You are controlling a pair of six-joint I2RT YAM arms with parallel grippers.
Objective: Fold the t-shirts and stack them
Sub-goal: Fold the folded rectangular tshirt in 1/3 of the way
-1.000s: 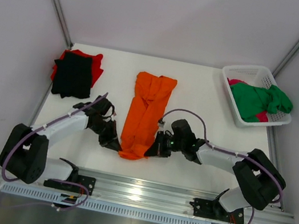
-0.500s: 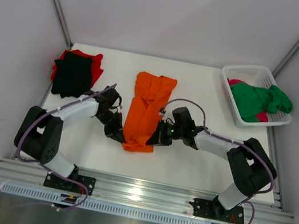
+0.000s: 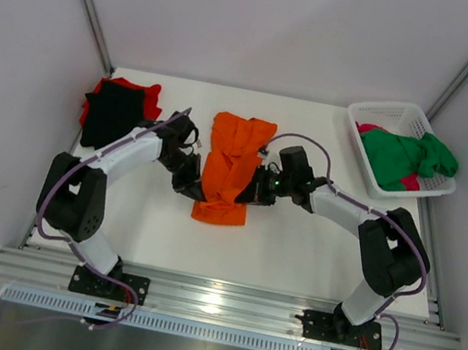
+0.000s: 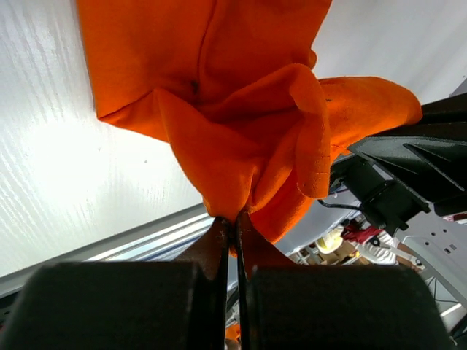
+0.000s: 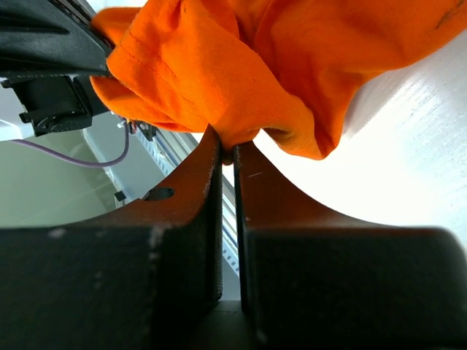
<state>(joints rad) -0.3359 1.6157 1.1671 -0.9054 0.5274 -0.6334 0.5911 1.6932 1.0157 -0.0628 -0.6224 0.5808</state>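
Since the earlier frames both grippers have carried the near hem of the orange t-shirt [image 3: 236, 153] away from the arm bases, so the cloth now doubles over itself at the middle of the table [image 3: 293, 249]. The left gripper [image 3: 197, 192] is clenched on the hem's left corner and the right gripper [image 3: 248, 197] on its right corner; each wrist view shows fabric pinched between closed fingers. At far left, a folded black t-shirt [image 3: 112, 122] lies on a red t-shirt [image 3: 147, 92]. At far right, a white basket [image 3: 388, 114] holds a green t-shirt [image 3: 404, 160] over a pink t-shirt [image 3: 369, 128].
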